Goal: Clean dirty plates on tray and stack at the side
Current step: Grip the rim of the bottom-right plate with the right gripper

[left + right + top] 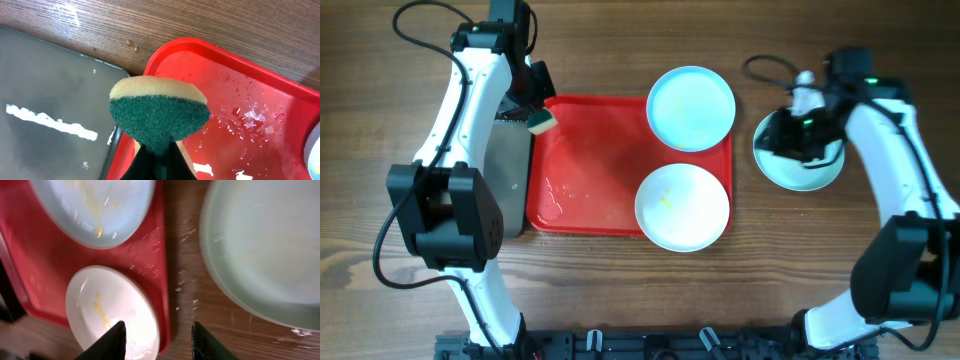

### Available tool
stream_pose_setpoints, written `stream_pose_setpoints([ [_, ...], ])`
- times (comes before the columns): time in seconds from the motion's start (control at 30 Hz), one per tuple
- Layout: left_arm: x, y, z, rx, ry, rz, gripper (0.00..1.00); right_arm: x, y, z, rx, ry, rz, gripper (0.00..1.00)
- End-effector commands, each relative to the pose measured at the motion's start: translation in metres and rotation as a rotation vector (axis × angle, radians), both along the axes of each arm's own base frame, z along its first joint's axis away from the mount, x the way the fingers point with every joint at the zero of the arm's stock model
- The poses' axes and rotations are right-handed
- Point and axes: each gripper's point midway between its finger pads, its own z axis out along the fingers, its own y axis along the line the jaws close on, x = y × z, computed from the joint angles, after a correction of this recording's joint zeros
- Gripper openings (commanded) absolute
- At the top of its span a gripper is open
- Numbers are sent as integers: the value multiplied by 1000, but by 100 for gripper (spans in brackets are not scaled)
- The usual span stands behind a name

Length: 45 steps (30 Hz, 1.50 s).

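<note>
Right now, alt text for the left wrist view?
The left gripper holds a green-faced yellow sponge over the wet corner of the red tray. A grey-bottomed tray lies to the left, with wooden table behind.

1. Mint plate (802, 172) near the desk's right edge: right gripper (798, 138) covers its upper half.
2. Black tray (510, 170) by the left edge: mostly under my left arm (470, 110).
3. Right wrist view: white plate (107, 310) and second mint plate (95, 210) cut off, blurred.
4. Sponge (159, 117) sits between left gripper's (155, 152) fingertips.
</note>
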Motion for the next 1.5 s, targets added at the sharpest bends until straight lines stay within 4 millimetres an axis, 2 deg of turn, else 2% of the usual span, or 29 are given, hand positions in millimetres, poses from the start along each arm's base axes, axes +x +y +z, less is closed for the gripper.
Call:
stream_pose_setpoints([
  [0.0,5,-4,10,-12,-29,-17,4,-24,34,-27,-59,23,179,43],
  [0.07,5,-4,10,-12,-29,-17,4,-36,47,-44,-105,32,238,42],
  [0.17,4,-4,10,-12,-28,-17,4,-45,55,-64,-141,33,281,41],
  [0.27,3,-4,9,-12,-20,-18,4,-49,51,-78,-170,35,259,40],
  [0.43,2,-4,9,-11,-17,-17,4,-58,49,-96,-164,45,234,28],
  [0.7,2,-4,9,-11,-17,-18,4,-56,52,-94,-149,37,235,23],
  [0.83,1,-3,9,-11,-14,-18,4,-42,55,-70,-144,-20,231,23],
  [0.93,1,-3,9,-11,-14,-18,4,-39,55,-64,-145,-47,232,25],
  [1.1,1,-3,9,-11,-14,-17,4,-41,59,-70,-146,-62,266,27],
  [1.23,1,-3,9,-11,-15,-18,4,-48,71,-83,-151,-52,304,27],
  [1.37,1,-3,9,-11,-14,-17,4,-41,59,-86,-231,-69,272,29],
  [1.47,1,-3,9,-11,-15,-17,4,-29,59,-85,-244,-116,263,33],
])
